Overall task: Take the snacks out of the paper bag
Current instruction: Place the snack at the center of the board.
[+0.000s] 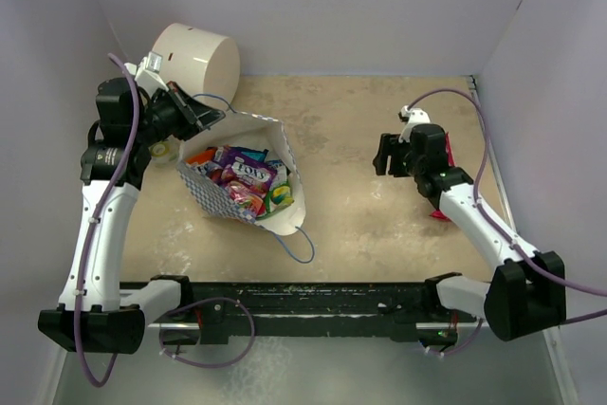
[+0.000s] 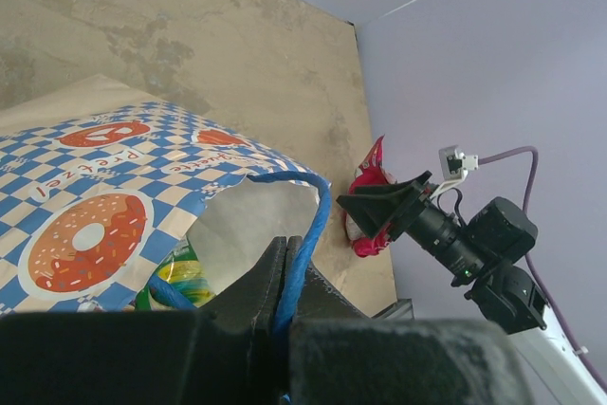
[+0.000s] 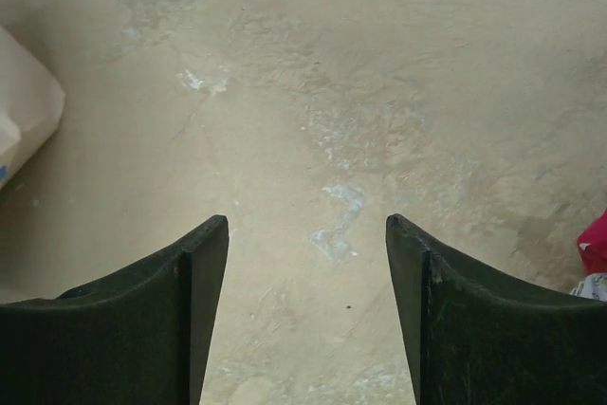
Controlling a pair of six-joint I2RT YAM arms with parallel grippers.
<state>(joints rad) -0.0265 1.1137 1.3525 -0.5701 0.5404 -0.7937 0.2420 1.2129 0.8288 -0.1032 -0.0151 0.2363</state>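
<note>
Paper bag's (image 1: 216, 198) cord handle (image 2: 305, 225) pinched by closed left end effector (image 2: 289, 265). Right end effector (image 3: 305, 225) held open, empty, well right of bag, red snack (image 2: 368, 177) just beside it.

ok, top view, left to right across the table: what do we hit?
paper bag, with snacks inside → right gripper, fingers open → red packet near the right wall. Cream cylinder and left gripper overlap the bag sideways, so left out.
</note>
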